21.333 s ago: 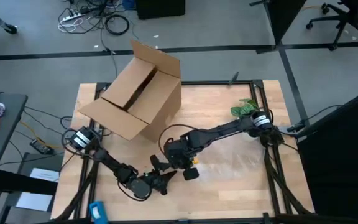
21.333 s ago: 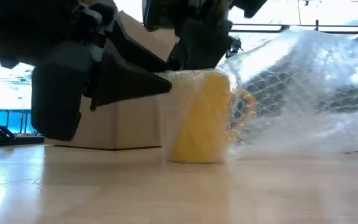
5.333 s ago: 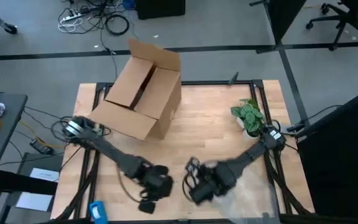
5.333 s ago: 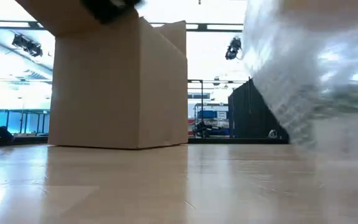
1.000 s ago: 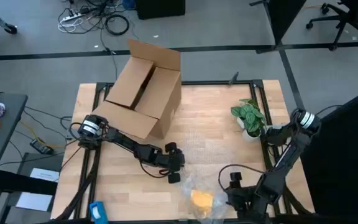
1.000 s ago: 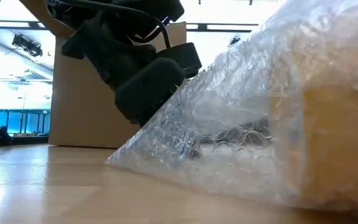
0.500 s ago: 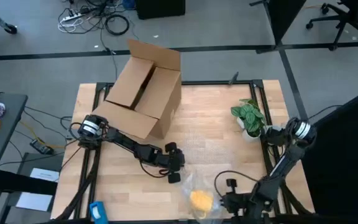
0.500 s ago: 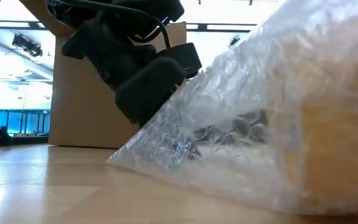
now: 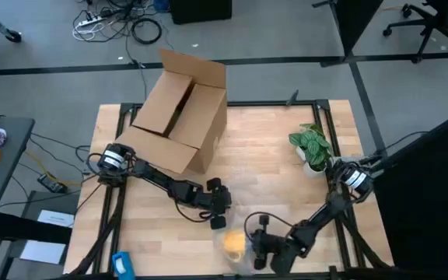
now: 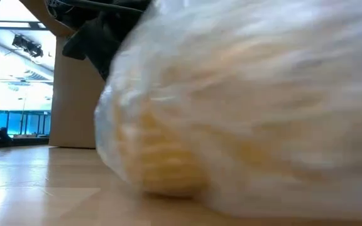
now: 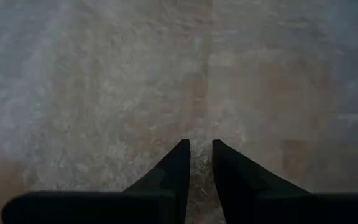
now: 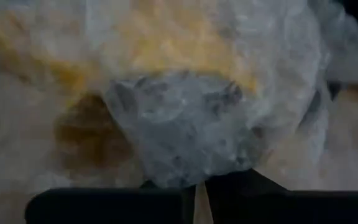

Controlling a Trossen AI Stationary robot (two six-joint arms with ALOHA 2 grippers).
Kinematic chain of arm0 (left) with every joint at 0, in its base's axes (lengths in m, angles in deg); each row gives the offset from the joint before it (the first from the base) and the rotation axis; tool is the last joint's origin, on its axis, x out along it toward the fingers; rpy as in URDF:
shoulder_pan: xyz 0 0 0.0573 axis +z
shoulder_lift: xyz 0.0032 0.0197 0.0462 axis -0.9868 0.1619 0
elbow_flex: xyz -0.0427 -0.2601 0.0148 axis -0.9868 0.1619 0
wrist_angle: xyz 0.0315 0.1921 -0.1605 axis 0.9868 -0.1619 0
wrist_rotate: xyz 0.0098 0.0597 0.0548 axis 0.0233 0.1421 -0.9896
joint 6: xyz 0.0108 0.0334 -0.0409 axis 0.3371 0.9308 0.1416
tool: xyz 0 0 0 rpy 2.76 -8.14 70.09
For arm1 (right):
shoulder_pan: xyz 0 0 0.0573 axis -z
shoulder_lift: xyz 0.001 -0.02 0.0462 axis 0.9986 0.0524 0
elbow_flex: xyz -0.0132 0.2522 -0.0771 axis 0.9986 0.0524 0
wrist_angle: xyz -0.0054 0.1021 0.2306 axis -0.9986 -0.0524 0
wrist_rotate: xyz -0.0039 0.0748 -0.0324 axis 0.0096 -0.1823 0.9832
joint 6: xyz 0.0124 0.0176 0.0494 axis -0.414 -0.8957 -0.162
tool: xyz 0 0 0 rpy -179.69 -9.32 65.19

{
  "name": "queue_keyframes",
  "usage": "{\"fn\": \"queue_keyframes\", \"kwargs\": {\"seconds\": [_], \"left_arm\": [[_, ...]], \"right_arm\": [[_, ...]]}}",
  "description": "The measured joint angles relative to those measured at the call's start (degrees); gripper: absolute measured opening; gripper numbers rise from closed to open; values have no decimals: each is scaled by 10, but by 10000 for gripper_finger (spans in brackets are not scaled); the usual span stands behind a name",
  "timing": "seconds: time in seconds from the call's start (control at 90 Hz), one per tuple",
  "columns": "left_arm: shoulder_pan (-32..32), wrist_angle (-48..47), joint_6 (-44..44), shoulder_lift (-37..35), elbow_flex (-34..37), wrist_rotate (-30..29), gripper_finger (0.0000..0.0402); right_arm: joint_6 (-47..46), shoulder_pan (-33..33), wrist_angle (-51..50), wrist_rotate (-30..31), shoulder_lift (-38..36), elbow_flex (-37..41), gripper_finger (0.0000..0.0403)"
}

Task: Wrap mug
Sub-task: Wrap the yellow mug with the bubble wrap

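— So, what's closest to the front edge?

— I see the mug [image 9: 234, 243], yellow under bubble wrap [image 10: 250, 94], sitting at the near edge of the table [image 9: 286, 167]. My right gripper [image 9: 257, 250] is just beside it on its right. From that wrist, the fingers [image 12: 166, 202] look nearly together with a thin slit between them, pinched on a fold of the wrap that bulges right over their tips.

— And the other arm?

— My left gripper [image 9: 218, 211] sits a little farther back and to the left of the mug, low over the table. Its fingers [image 11: 176, 171] are almost closed, a narrow gap between the tips, pressing down on the wrap spread over the wood. I can't tell whether they actually pinch it.

— Beyond that?

— A cardboard box [image 9: 179, 117] stands open at the far left, and a small green plant [image 9: 309, 144] sits at the far right.
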Motion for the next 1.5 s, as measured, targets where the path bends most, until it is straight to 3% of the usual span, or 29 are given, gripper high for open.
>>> {"fn": "queue_keyframes", "kwargs": {"seconds": [0.256, 0.644, 0.8, 0.922, 1.011, 1.167, 1.333, 1.5], "left_arm": [[0, -93, 1, -34, -1, -6, 54], [-7, -273, 39, -183, 2, -76, 54], [-36, -380, -44, -243, 0, -76, 54], [-113, -408, -148, -251, 1, -64, 54], [-184, -362, -227, -234, 7, -64, 54], [-262, -174, -313, -162, 50, -59, 54], [-214, -82, -288, -77, 59, -47, 49], [-149, 67, -162, -37, 61, -27, 48]], "right_arm": [[37, 8, 5, -74, -39, 0, 0], [13, 24, 4, -89, -49, 0, 0], [13, 31, 8, -115, -49, 0, 0], [13, 32, 8, -121, -49, 0, 0], [13, 32, 8, -121, -49, 0, 0], [27, 35, 6, -121, -49, 0, 0], [43, 45, 10, -127, -49, 0, 0], [70, 53, 12, -153, -49, 0, 0]]}}
